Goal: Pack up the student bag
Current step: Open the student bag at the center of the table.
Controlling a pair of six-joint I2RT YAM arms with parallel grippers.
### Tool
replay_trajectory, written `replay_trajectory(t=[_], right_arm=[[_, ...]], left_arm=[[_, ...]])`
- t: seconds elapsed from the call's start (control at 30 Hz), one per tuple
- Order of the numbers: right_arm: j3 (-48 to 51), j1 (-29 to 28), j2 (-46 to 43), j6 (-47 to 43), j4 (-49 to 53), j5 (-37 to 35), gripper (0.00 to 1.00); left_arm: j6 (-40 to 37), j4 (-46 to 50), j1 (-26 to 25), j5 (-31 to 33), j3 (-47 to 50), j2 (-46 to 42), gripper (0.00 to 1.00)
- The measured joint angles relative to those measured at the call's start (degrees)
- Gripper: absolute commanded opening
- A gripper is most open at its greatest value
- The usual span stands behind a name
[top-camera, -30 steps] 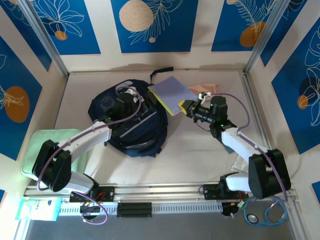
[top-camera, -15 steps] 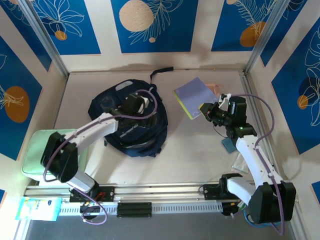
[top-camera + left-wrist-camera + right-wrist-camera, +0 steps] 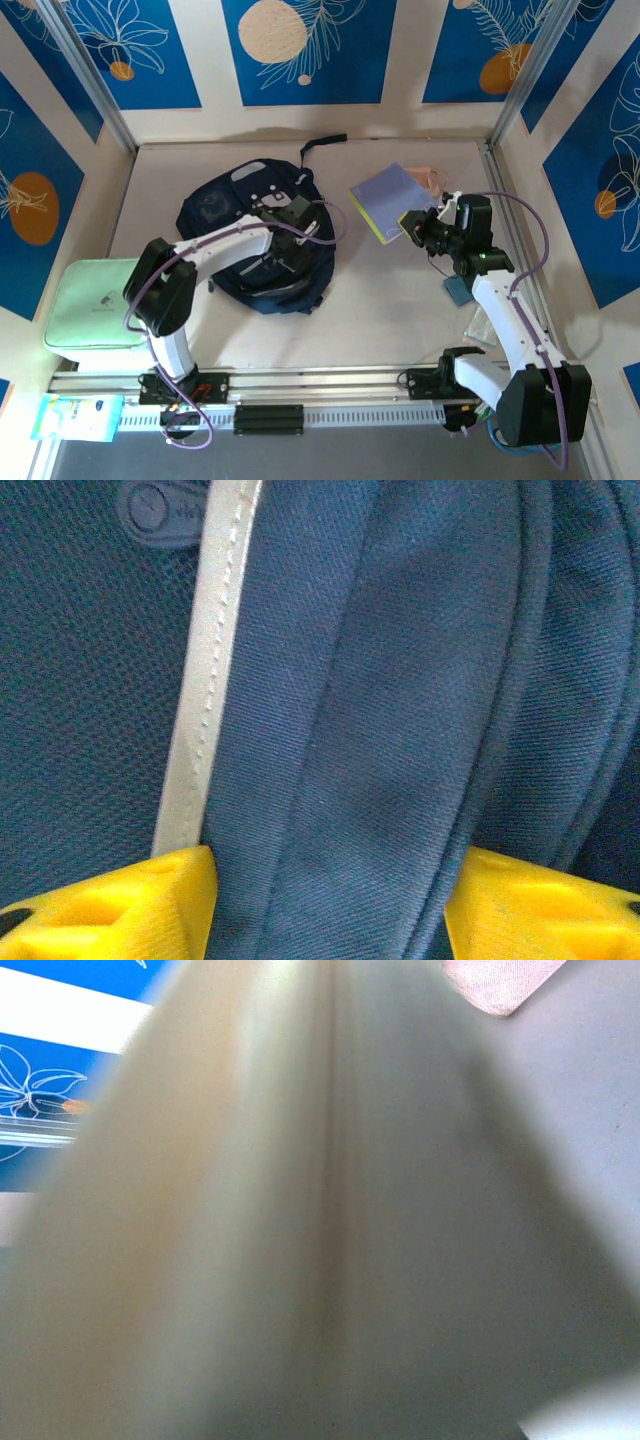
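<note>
Blue floral panels wall in a pale desk (image 3: 400, 330), where the student bag (image 3: 215, 215) lies on its side, left of centre, with its black strap trailing toward the far wall. The left hand (image 3: 287, 214) is pressed down on the bag's right-hand half. Its yellow fingers (image 3: 110, 910) are closing around a raised fold of navy fabric just beside a light zipper stripe (image 3: 205, 680), apparently to pull the opening wide for loading. To the right of the bag and clear of it, the right hand (image 3: 418, 226) is clamped on the corner of a lavender notebook (image 3: 385, 195). The notebook is held off the desk and tilted, seemingly kept ready until the bag gapes. A small pink pouch (image 3: 432, 180) lies farther right of the bag, just behind the notebook, and a mint-green case (image 3: 90, 310) sits near the bag's left.

A second ago the notebook overlapped the bag's right edge. It has since been drawn back to the right, where it has stayed for the last half second. The left hand, wide open then, has come down onto the bag and closed in on the fold.
</note>
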State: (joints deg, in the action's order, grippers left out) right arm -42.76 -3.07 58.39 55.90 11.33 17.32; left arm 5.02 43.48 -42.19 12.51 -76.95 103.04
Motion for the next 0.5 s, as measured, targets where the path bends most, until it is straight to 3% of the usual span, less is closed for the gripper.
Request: replay_trajectory(t=[0.27, 0.5], right_arm=[[0.0, 0.4, 0.3, 0.0, 0.3, 0.0, 0.0], [0.0, 1.0, 0.2, -0.6, 1.5, 0.0, 0.0]], left_arm=[[-1.0, 3.3, -1.1, 2.6, -3.4, 1.8, 0.17], [-0.9, 3.1, -1.0, 3.0, -3.4, -1.9, 0.01]])
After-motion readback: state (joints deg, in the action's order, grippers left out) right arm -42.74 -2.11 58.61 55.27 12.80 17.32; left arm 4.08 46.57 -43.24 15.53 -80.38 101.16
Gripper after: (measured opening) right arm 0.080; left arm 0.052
